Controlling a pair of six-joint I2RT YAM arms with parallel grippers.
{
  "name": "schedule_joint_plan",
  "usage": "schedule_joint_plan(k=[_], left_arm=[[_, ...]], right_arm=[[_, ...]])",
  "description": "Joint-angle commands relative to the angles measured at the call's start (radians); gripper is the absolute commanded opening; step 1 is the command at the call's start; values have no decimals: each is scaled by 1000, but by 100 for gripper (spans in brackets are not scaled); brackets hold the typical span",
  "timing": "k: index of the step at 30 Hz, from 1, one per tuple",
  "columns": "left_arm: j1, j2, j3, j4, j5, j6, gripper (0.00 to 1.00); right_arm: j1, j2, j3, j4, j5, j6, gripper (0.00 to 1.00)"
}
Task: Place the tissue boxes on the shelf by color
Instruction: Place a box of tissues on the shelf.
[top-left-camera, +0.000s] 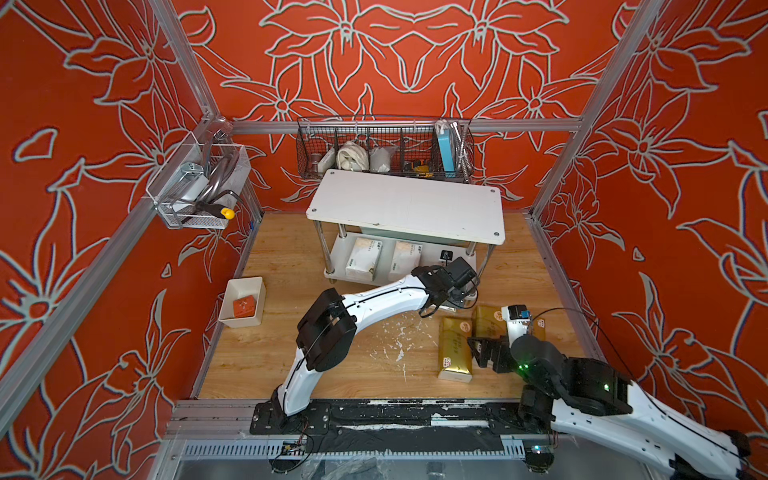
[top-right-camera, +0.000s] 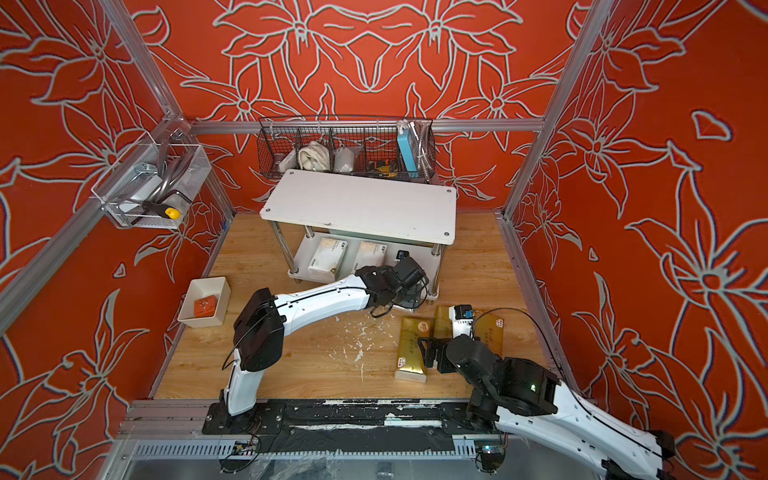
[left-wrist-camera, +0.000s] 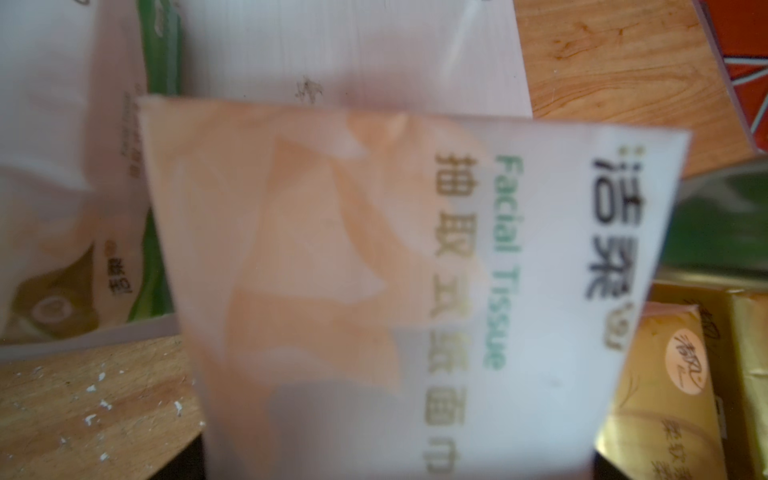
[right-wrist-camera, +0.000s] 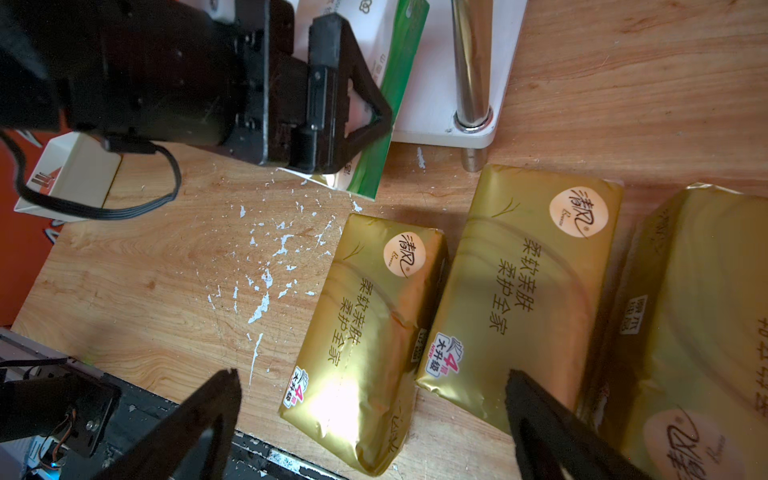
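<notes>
Red walls with a pale flower pattern enclose a wooden counter (top-left-camera: 257, 357) flecked with white paint.

Shelf (top-left-camera: 405, 203): white, two tiers, chrome legs. It stands at the back of the counter, in front of a black wire basket (top-left-camera: 384, 145) fixed to the rear wall.

Lower tier: the left white pack (top-left-camera: 362, 258) and the centre white pack (top-left-camera: 404, 254) lie side by side.

Left pincer (top-left-camera: 449, 297): positioned at the front right corner of the lower tier. Its jaws stand on either side of the third white pack (left-wrist-camera: 374, 257) and grip its long sides. In the right wrist view, one black finger (right-wrist-camera: 320, 75) lies against the pack's green edge. The pack sits partly on the lower tier, and its near end overhangs the tier's front edge.

Right pincer (right-wrist-camera: 370, 399): jaws wide apart, holding nothing, hovering just above the gold packs.

Gold packs: all three lie flat on the counter, in front of the shelf's right end. The near gold pack (right-wrist-camera: 365, 332) and the middle gold pack (right-wrist-camera: 523, 282) lie side by side, touching. The outer gold pack (right-wrist-camera: 698, 332) lies just beside the middle one, partly hidden under the right arm in both top views.

White tray (top-left-camera: 232, 291): at the counter's left edge, containing an orange block (top-left-camera: 244, 306).
</notes>
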Motion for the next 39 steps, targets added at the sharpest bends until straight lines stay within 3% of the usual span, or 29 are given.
schedule_joint_plan(k=[1, 22, 39], left_arm=[[15, 31, 58, 13, -32, 18, 82], [56, 226, 287, 1, -88, 78, 84], [83, 297, 344, -6, -97, 97, 86]], right_arm=[[3, -26, -21, -24, 32, 22, 99], [3, -101, -25, -90, 46, 40, 99], [3, -129, -22, -126, 49, 54, 99]])
